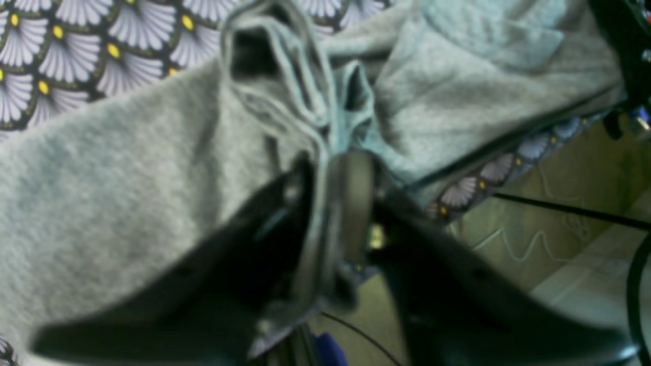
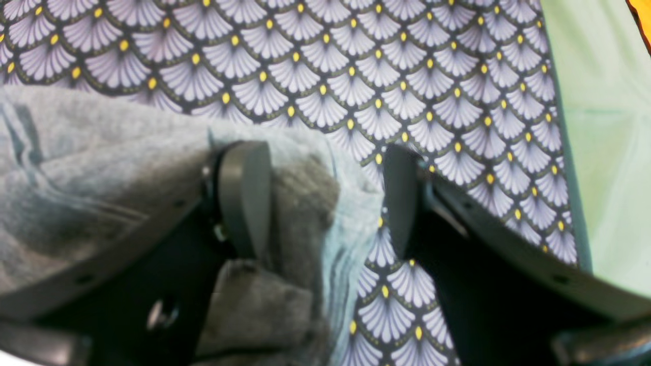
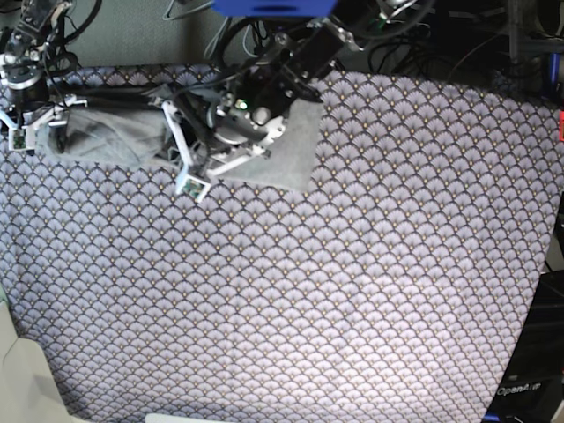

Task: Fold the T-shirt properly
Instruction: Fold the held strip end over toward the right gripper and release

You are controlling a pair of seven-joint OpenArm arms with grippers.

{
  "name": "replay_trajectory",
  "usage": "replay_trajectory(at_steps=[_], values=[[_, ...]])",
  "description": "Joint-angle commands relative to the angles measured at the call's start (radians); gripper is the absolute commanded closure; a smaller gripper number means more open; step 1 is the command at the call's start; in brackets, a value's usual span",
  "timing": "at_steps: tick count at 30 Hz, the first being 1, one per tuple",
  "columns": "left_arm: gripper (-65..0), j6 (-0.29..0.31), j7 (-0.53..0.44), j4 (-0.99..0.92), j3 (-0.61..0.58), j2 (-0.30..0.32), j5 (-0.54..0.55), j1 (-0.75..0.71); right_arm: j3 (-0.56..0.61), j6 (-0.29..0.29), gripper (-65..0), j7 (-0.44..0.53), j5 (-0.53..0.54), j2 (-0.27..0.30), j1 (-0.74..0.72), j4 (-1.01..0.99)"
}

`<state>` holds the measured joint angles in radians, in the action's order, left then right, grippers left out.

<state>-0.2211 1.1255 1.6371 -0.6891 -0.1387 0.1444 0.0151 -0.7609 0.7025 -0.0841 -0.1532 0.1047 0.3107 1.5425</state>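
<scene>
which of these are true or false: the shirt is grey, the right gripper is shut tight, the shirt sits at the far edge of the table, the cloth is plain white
The T-shirt is grey: true.
The right gripper is shut tight: false. Its jaws stand wide apart, with a fold of shirt lying between them.
The shirt sits near the far edge of the table in the base view: true.
The table cloth is plain white: false. It is purple with a scallop pattern and yellow dots.
The left gripper is far from the shirt: false. Grey fabric runs between its fingers.

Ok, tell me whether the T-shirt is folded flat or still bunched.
Bunched: the T-shirt lies flat at one end, but is crumpled into ridges near the left claw.
</scene>
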Motion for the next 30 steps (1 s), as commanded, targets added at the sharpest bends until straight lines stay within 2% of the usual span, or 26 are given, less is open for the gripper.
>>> replay_trajectory(at_steps=[1,4,6,9,12,15,19,22,25,30], values=[[-18.9,0.001,-0.014,0.019,0.001,-0.018,0.008,0.013,-0.006,-0.004,-35.9,0.027,0.014,0.016,-0.002,0.017],[-29.8,0.001,-0.017,0.028,0.001,-0.018,0.008,0.012,-0.006,-0.004,-35.9,0.027,0.014,0.016,-0.002,0.017],[-33.6,0.001,-0.019,0.028,0.003,-0.018,0.008,0.009,-0.006,-0.004,-35.9,0.028,0.014,0.016,-0.002,0.017],[-34.8,0.002,-0.02,0.058,0.004,-0.018,0.008,0.009,-0.006,-0.004,-35.9,0.028,0.014,0.016,-0.002,0.017],[-36.8,0.001,-0.022,0.163,0.013,-0.018,0.007,0.006,-0.013,-0.004,-35.9,0.03,0.014,0.016,-0.003,0.023],[-36.8,0.002,-0.022,0.26,0.092,-0.018,0.007,-0.005,-0.015,-0.004,-35.9,0.031,0.016,0.017,-0.003,0.026],[-36.7,0.005,-0.022,0.265,0.225,0.027,0.007,-0.025,-0.016,-0.004,-35.9,0.031,0.016,0.019,-0.003,0.04],[-36.5,0.005,-0.022,0.256,0.282,0.078,0.007,-0.039,-0.044,-0.004,-35.9,0.028,0.017,0.013,-0.002,0.083],[-31.0,0.005,-0.052,0.246,0.316,0.127,0.007,-0.068,-0.067,-0.004,-35.9,0.031,0.017,-0.015,-0.003,0.134],[-7.3,0.005,-0.124,0.222,0.354,0.162,0.008,-0.12,-0.07,-0.004,-35.9,0.022,0.017,-0.023,0.006,0.198]])
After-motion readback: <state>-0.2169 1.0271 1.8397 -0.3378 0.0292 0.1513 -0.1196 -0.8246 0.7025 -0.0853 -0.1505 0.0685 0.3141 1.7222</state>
